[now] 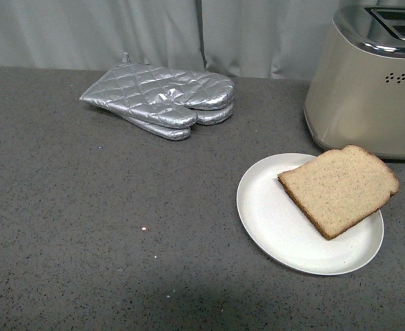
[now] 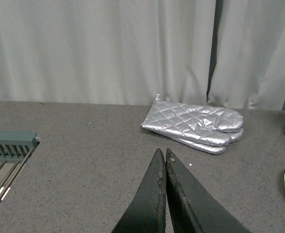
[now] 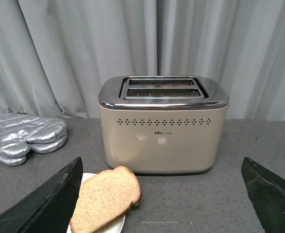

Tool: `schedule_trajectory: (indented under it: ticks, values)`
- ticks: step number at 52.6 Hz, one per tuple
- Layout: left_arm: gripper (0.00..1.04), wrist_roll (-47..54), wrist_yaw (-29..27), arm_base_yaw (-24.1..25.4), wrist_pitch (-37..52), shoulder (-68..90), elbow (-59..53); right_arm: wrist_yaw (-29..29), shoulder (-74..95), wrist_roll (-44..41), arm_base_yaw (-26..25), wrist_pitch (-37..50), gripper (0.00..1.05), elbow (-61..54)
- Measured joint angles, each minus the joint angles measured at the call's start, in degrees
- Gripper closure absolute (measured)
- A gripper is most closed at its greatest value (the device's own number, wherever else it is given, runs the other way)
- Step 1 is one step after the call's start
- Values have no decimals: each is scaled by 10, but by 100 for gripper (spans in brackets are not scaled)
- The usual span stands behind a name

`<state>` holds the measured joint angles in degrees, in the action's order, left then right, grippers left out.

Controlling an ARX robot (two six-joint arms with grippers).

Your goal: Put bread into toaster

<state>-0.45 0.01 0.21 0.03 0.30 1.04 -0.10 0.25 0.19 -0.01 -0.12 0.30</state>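
A slice of tan bread (image 1: 340, 189) (image 3: 106, 196) lies on a round white plate (image 1: 274, 221) (image 3: 86, 178), its rounded top hanging over the plate's rim towards the toaster. The beige toaster (image 1: 368, 89) (image 3: 162, 124) stands just behind it at the right, its two dark slots open at the top. Neither arm shows in the front view. My right gripper (image 3: 161, 162) is open wide, with the toaster ahead between its fingers and the bread by one finger. My left gripper (image 2: 163, 152) is shut on nothing, over bare counter.
Silver quilted oven mitts (image 1: 164, 100) (image 2: 195, 125) (image 3: 23, 137) lie stacked at the back of the grey speckled counter (image 1: 105, 227). A grey curtain hangs behind. A teal wire rack (image 2: 6, 150) shows at the edge of the left wrist view.
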Motion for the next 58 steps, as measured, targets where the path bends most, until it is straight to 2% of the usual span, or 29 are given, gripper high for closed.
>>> schedule_trajectory:
  ticks: [6, 8, 14, 18, 20, 21, 26, 33, 45, 54, 58]
  values:
    - [101, 0, 0, 0, 0, -1, 0, 0, 0, 0, 0, 0, 9, 0]
    - [97, 0, 0, 0, 0, -1, 0, 0, 0, 0, 0, 0, 9, 0]
    - [79, 0, 0, 0, 0, -1, 0, -4, 4, 9, -1, -7, 9, 2]
    - [66, 0, 0, 0, 0, -1, 0, -35, 72, 86, -22, -111, 9, 48]
    - [62, 0, 2, 0, 0, -1, 0, -29, 115, 124, -35, -132, 9, 61]
    - [56, 0, 1, 0, 0, -1, 0, -19, 156, 155, -49, -130, 9, 64]
    - [34, 0, 0, 0, 0, -1, 0, 21, 324, 283, -81, -32, 9, 62]
    - [5, 0, 0, 0, 0, -1, 0, 76, 529, 363, -47, 124, 9, 52]
    - [7, 2, 0, 0, 0, -1, 0, 105, 724, 416, -19, 292, 9, 48]
    - [7, 2, 0, 0, 0, -1, 0, 106, 847, 431, -15, 425, 9, 48]
    - [7, 2, 0, 0, 0, -1, 0, 106, 883, 433, -13, 458, 9, 52]
